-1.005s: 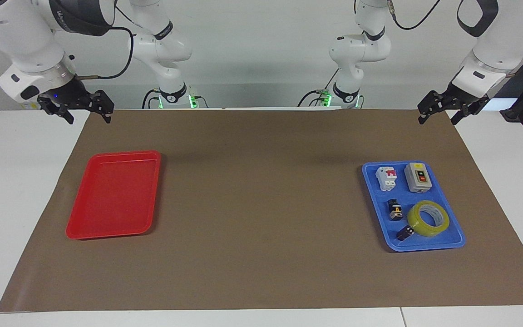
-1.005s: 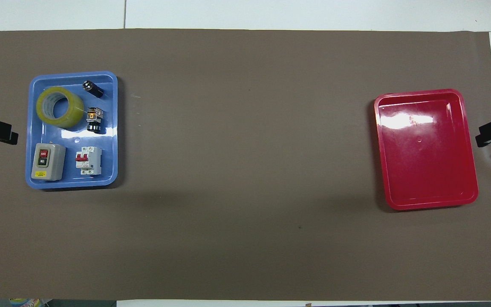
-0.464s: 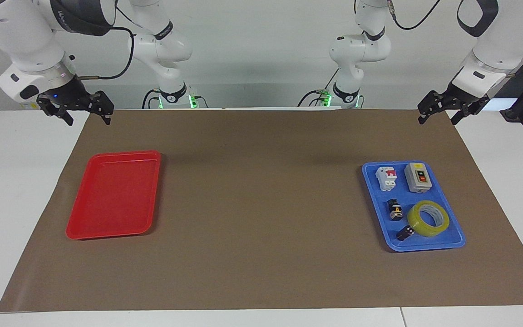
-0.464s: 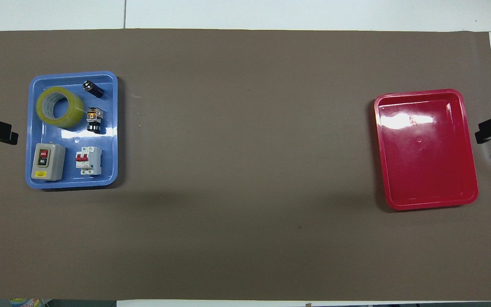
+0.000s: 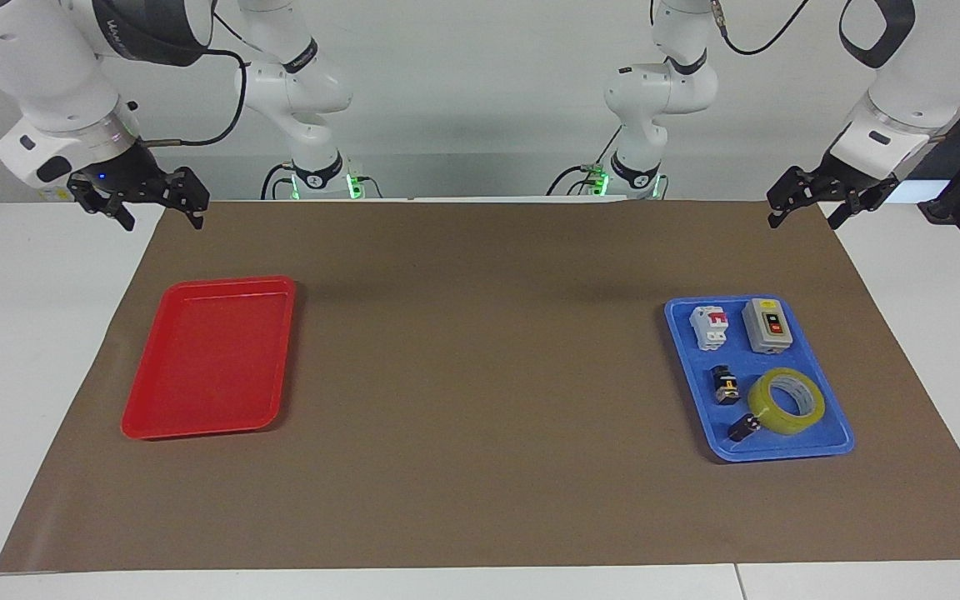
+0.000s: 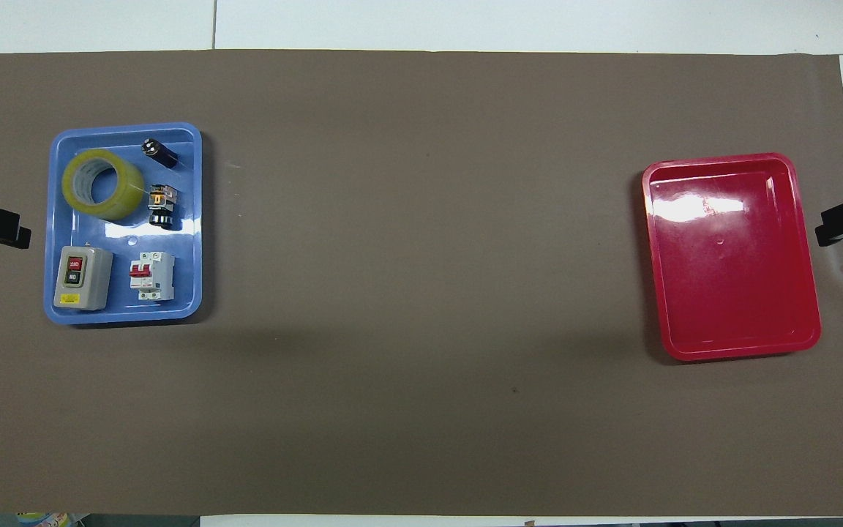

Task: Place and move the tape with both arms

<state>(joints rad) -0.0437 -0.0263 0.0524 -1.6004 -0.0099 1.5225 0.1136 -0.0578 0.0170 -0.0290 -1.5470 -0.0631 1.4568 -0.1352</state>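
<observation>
The tape (image 5: pixel 787 402), a yellowish ring with a white core, lies flat in the blue tray (image 5: pixel 780 450) at the left arm's end of the table, in the part farther from the robots. It also shows in the overhead view (image 6: pixel 103 184). My left gripper (image 5: pixel 805 215) hangs open and empty in the air over the mat's edge at that end, apart from the tray. My right gripper (image 5: pixel 161 217) hangs open and empty over the mat's edge at the right arm's end, beside the red tray (image 5: pixel 155 425). Both arms wait.
The blue tray also holds a grey switch box (image 5: pixel 767 325), a white circuit breaker (image 5: pixel 709 327) and two small black parts (image 5: pixel 726 387) beside the tape. The red tray (image 6: pixel 802 344) holds nothing. A brown mat (image 5: pixel 480 375) covers the table.
The right arm's wrist has shifted very slightly. The tape, the trays and the left arm have not moved.
</observation>
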